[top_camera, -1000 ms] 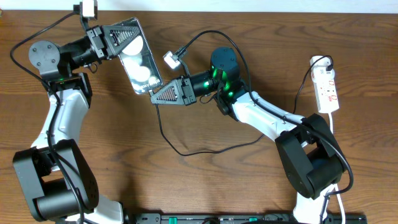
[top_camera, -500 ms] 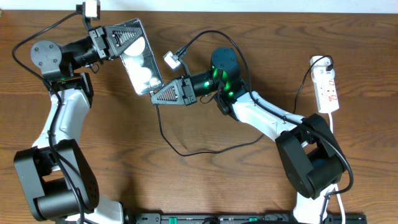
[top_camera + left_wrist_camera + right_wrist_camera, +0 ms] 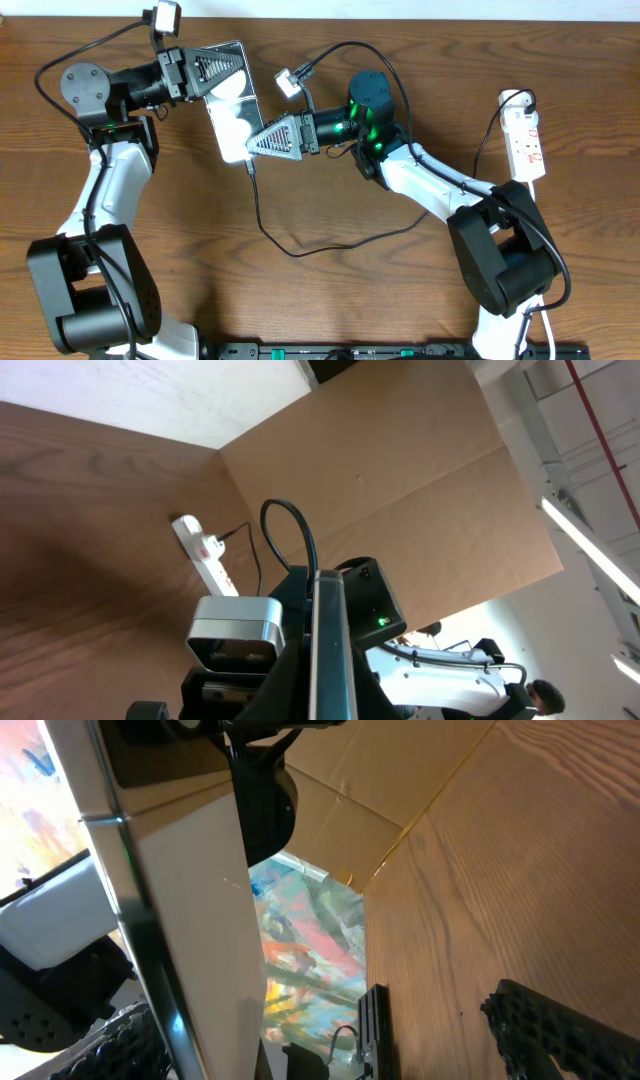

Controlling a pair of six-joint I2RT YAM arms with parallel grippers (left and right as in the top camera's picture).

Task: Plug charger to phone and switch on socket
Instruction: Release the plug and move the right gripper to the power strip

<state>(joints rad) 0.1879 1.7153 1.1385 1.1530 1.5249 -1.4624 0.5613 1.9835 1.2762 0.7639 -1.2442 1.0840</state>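
Note:
The phone (image 3: 236,115), a black slab with a glossy face, is held off the table with my left gripper (image 3: 228,65) shut on its upper end. In the left wrist view the phone (image 3: 330,630) shows edge-on between the fingers. My right gripper (image 3: 255,145) stands open at the phone's lower end, and the phone's bright face (image 3: 190,900) fills the left of its wrist view. The thin black charger (image 3: 300,248) cable runs from the phone's lower edge across the table. Whether its plug tip sits in the phone is hidden. The white socket (image 3: 525,140) lies at the right edge.
The socket (image 3: 205,550) also shows far off in the left wrist view, in front of a brown cardboard wall (image 3: 400,480). Its thick white cord (image 3: 533,205) runs down the right side. A black rail (image 3: 380,351) lies along the table's front edge.
My right gripper has opened and let go of the charger's end beside the phone. Both arms and the phone have shifted slightly to the right.

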